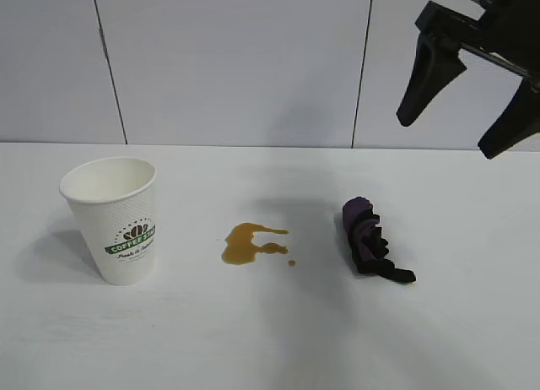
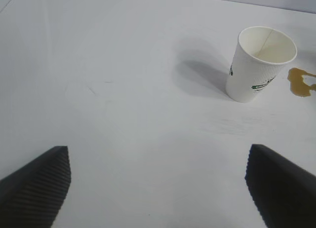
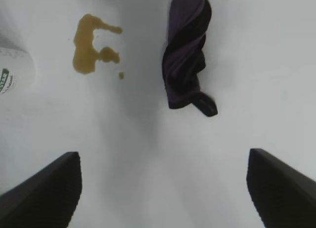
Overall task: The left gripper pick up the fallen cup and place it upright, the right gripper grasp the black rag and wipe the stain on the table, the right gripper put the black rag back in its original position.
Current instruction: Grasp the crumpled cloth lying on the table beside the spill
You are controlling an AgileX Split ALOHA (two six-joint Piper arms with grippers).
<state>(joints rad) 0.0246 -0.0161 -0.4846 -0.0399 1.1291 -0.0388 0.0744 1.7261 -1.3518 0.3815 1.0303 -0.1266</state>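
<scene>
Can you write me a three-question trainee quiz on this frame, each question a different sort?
1. True or false: the cup lies on its side.
2. Which lies between the cup and the black rag on the table? A) a spoon B) the stain C) a lid
3. Fill in: the right gripper hangs above the rag with its jaws ____.

Key
1. False: it stands upright, mouth up.
2. B.
3. Open; it holds nothing. The left gripper is also open, back from the cup.
</scene>
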